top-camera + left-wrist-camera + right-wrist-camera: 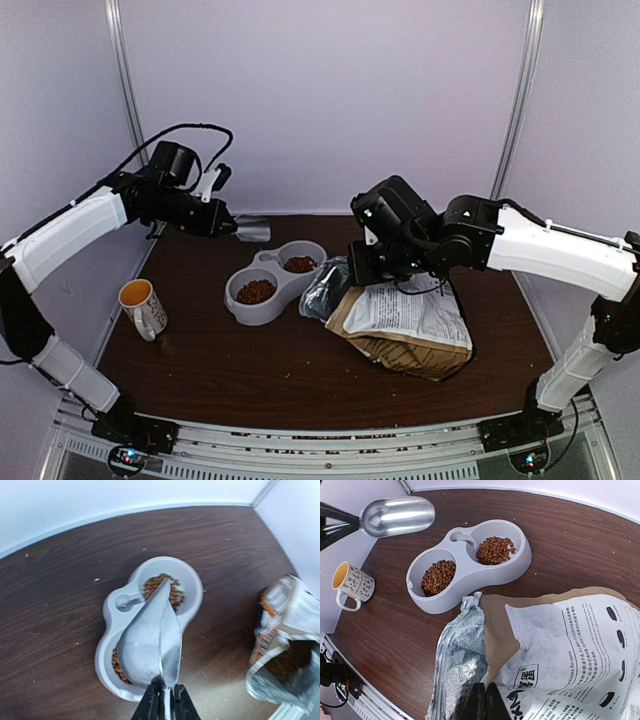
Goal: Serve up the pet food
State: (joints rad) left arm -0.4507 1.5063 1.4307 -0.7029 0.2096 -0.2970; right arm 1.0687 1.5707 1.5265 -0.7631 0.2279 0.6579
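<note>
Both bowl (470, 585) wells hold kibble (494, 550); serving looks done. Status: left fingers (148, 706) clamp the raised scoop (150, 640), right fingers (474, 702) pinch the bag (560, 645). Next, park scoop.

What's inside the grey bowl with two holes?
Brown pet food sits in both cups of the grey bowl, a small pile in each. Each pile hides the bit of cup bottom beneath it, so nothing under the food can be seen.
</note>
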